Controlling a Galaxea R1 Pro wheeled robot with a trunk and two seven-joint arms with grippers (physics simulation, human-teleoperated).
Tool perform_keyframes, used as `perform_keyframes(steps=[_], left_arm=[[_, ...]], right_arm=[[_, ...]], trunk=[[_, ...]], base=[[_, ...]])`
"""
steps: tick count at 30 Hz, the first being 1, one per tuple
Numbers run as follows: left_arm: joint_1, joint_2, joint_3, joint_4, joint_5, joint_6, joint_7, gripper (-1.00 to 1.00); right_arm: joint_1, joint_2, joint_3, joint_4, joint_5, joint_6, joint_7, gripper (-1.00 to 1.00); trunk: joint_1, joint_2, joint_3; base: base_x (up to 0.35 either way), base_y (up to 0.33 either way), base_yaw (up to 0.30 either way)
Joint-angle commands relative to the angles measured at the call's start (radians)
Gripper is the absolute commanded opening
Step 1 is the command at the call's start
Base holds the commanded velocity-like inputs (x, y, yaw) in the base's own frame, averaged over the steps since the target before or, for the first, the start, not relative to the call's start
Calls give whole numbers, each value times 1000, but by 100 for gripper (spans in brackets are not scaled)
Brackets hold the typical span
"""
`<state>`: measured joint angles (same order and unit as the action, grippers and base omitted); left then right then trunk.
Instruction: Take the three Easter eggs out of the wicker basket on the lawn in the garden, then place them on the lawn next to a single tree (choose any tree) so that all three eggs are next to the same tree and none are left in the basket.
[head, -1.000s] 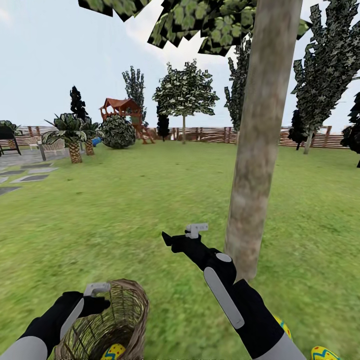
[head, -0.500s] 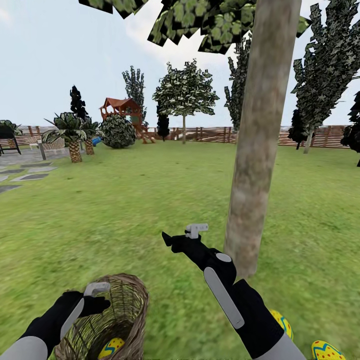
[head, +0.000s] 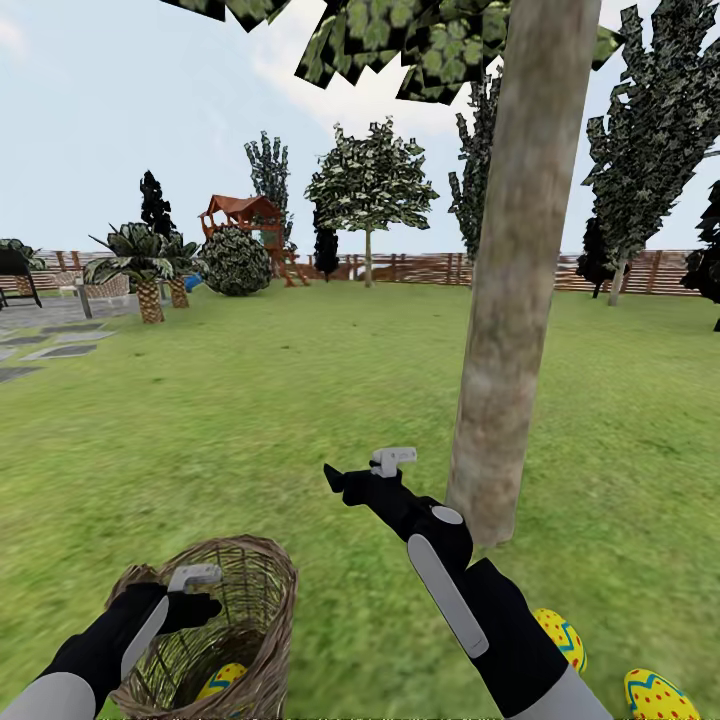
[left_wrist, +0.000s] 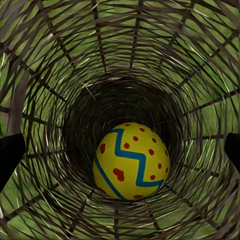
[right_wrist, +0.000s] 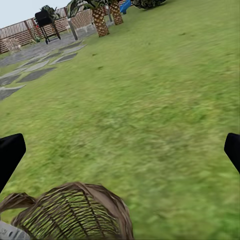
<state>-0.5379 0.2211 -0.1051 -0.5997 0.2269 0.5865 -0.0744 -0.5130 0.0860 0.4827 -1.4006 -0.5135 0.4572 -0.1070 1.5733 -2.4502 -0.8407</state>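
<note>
One egg (left_wrist: 131, 161) left deep in wicker basket (head: 262, 590), lower left. It's prob smooth, rolls easy; take it across its middle. Left gripper (left_wrist: 120, 150) fingers apart; right gripper (right_wrist: 120, 150) apart, empty.

1. No text, label, brand, number or sign can be read in any of the views.
2. The Easter egg (left_wrist: 131, 161) lying in the wicker basket (left_wrist: 60, 75) carries only painted decoration: red dots and a blue zigzag stripe on yellow, no letters or digits.
3. The two Easter eggs on the lawn (head: 250, 400), one (head: 560, 636) and another (head: 660, 696), show the same kind of pattern and no writing.
</note>
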Motion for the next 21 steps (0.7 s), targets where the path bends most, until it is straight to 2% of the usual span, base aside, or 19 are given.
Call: perform_keyframes(steps=[1, 7, 12, 21], left_arm=[[-1, 1, -5, -1, 8, 4, 2, 100], [-1, 1, -5, -1, 8, 4, 2, 100], [0, 1, -5, -1, 8, 4, 2, 100], [0, 0, -7, -2, 8, 4, 2, 100]], right_arm=[[-1, 0, 1, -1, -10, 3, -10, 100], [-1, 0, 2, 0, -10, 3, -10, 100], [-1, 0, 2, 0, -10, 3, -10, 100], [-1, 0, 2, 0, -10, 3, -10, 100]], trunk=[[4, -8, -4], [27, -50, -23], [29, -51, -42], [29, -51, -42]], base=[[0, 0, 0], [0, 0, 0], [0, 0, 0], [0, 0, 0]])
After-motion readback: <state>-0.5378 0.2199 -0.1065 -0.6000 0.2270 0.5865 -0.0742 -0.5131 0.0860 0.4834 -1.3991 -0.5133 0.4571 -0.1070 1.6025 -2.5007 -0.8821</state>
